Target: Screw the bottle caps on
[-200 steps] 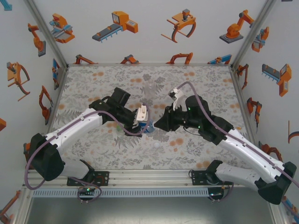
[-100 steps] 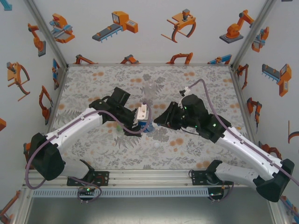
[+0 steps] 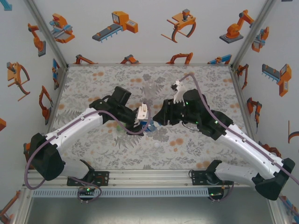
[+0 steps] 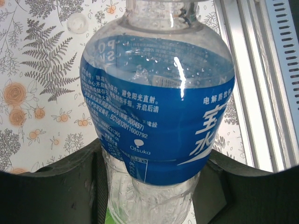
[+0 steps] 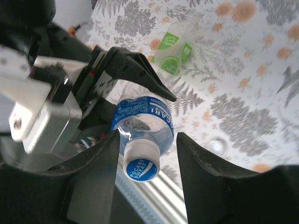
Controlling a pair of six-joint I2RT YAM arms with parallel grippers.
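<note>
**Capped bottle held at mid-table**

White walls printed with orange robots enclose the floral table. Just left of centre, the left gripper clamps the blue-label bottle. The right gripper stands released, fingers either side of the bottle's cap. Nearer, a pale dot may be another cap.

Your clear bottle wears a blue, white-lettered label; its cap is white, topped blue. The table carries a print of grey ferns and orange flowers.
</note>
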